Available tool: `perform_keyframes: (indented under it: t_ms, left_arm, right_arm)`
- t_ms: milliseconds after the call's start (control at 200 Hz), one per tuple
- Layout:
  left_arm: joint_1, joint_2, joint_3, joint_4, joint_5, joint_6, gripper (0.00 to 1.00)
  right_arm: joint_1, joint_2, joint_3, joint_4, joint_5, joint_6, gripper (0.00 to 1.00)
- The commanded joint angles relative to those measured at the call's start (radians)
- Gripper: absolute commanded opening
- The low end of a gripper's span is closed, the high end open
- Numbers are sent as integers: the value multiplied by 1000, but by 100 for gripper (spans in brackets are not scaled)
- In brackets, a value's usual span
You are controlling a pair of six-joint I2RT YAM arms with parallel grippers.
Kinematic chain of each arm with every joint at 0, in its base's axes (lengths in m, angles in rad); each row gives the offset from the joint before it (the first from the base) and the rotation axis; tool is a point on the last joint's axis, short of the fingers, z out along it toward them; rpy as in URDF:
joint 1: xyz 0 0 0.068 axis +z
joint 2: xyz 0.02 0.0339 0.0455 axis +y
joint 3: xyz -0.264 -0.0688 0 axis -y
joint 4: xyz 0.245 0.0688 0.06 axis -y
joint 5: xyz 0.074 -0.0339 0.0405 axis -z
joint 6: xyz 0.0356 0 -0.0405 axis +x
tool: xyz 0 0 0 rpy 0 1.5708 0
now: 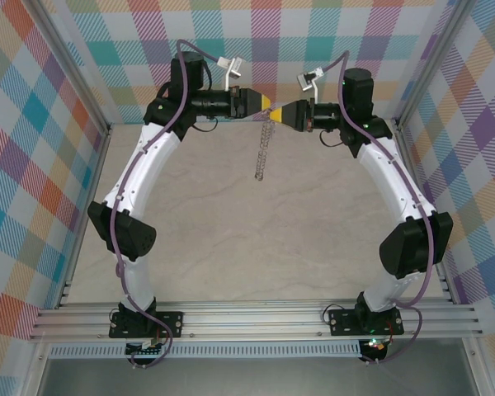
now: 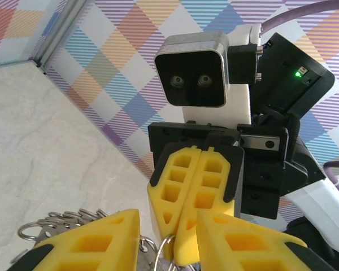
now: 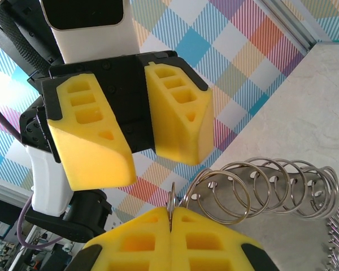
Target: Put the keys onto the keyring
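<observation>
Top external view: the two arms met tip to tip at the upper centre of the frame, the left gripper (image 1: pixel 266 103) just beside the right gripper (image 1: pixel 283 114). From that meeting point the keyring (image 1: pixel 262 148), a string of linked silvery rings, hung down toward the pale table (image 1: pixel 231 239).

From the right wrist, the right gripper (image 3: pixel 170 226) at the bottom edge had its yellow fingers pressed together, pinching one thin ring of the keyring (image 3: pixel 271 189); the other rings trailed off to the lower right. Facing it in the upper left, the left gripper (image 3: pixel 141 161) stood parted, a clear gap between its fingers (image 3: pixel 87 141) and nothing in that gap.

From the left wrist, the left gripper (image 2: pixel 166 245) straddled the tips of the right gripper (image 2: pixel 185 254) at the bottom centre, with rings of the keyring (image 2: pixel 62 223) bunched at the lower left. I could not make out the key anywhere.
</observation>
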Motion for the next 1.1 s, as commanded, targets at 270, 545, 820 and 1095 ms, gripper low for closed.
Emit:
perform_keyframes:
  t_ms: [270, 545, 820, 1095]
  left_arm:
    - [11, 1, 13, 28, 71, -25, 31]
    - [9, -2, -26, 31, 69, -22, 32]
    - [5, -5, -51, 46, 82, -21, 29]
    - [1, -20, -78, 30, 66, 1, 29]
  right_arm:
    - [-18, -8, -30, 110, -45, 46, 0]
    - [-19, -10, -40, 148, -44, 73, 0]
    - [-22, -12, -59, 179, -38, 94, 0]
    - [-23, -19, -73, 209, -37, 115, 0]
